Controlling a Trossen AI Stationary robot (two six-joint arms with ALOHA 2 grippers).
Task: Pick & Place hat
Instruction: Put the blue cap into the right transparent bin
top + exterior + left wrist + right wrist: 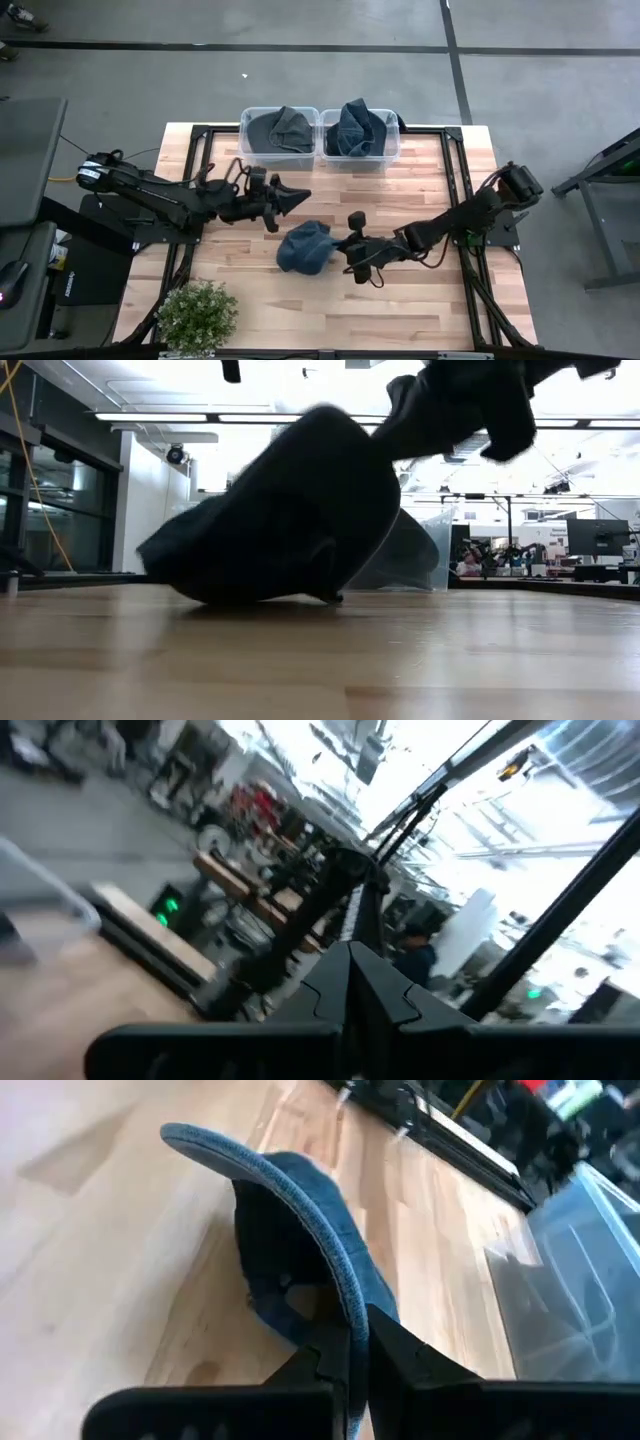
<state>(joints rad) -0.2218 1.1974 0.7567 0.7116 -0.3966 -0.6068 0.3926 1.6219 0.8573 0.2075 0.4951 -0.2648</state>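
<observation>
Jaws of the right gripper (345, 1345) are pinched shut on the brim of a blue hat (305, 246), which sits near the middle of the worktop (400, 300) with one edge tipped up. The left gripper (290, 198) waits at about 11 o'clock from the hat, its jaws closed on nothing. Two clear bins (318, 135) stand at the 12 o'clock edge, each already holding a hat. The pick looks just made; next comes lifting and carrying toward a bin.

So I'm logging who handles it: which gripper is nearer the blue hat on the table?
Right. The right gripper is shut on the blue hat at its brim; the left gripper hangs apart from it, toward the bins.
</observation>
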